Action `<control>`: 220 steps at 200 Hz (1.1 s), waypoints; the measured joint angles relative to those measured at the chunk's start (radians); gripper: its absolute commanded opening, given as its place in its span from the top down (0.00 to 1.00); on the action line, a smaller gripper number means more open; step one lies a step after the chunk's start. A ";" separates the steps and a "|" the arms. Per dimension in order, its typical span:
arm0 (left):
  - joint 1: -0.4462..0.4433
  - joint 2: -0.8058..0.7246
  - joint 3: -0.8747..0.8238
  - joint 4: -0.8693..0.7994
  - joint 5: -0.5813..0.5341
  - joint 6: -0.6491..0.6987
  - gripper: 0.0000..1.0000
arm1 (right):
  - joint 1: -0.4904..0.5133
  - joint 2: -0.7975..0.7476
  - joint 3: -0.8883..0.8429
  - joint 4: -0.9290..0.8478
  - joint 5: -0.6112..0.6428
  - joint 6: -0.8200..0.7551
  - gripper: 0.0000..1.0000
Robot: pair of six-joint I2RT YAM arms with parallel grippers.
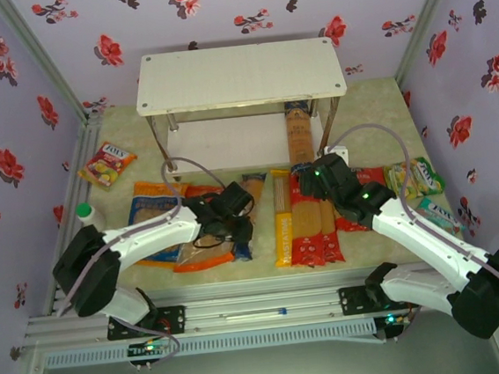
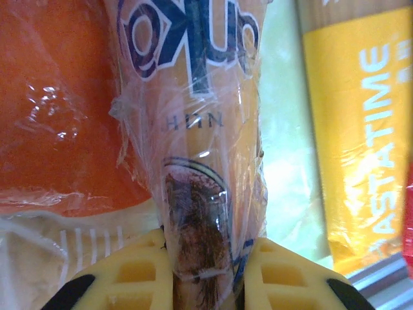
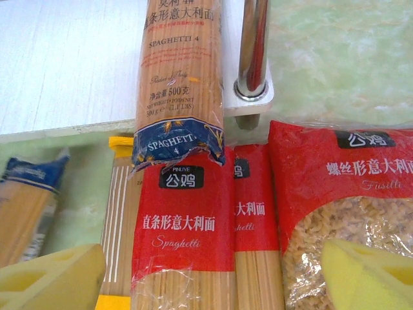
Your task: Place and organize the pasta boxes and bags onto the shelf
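The left gripper (image 2: 203, 274) clamps its jaws on a tan spaghetti pack with dark blue ends near the middle of the desk (image 1: 375, 113), between the orange bag (image 2: 58, 116) and the yellow pack (image 2: 361, 142). The right gripper (image 1: 319, 176) hovers with jaws spread wide over two red packs (image 3: 181, 226), which lie side by side next to the red bag (image 3: 342, 194) toward the desk's right edge. A second tan pack with dark blue ends (image 3: 181, 84) lies on the lower tier of the white shelf (image 1: 239, 77) at the far edge, beside its right front post (image 3: 251, 45), with its near end overlapping one red pack. The blue-orange bag (image 1: 149, 201) lies toward the left edge.
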 measured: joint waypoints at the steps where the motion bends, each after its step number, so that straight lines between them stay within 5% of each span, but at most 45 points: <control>1: 0.001 -0.002 0.000 0.000 0.000 0.001 1.00 | 0.000 0.000 0.000 0.000 0.000 0.000 0.13; 72: 0.124 -0.033 0.071 0.020 0.001 0.075 1.00 | 0.000 0.001 0.007 -0.005 0.000 -0.001 0.13; 220: 0.201 0.351 0.491 0.119 -0.052 0.212 1.00 | 0.000 -0.011 0.032 -0.046 0.004 -0.009 0.13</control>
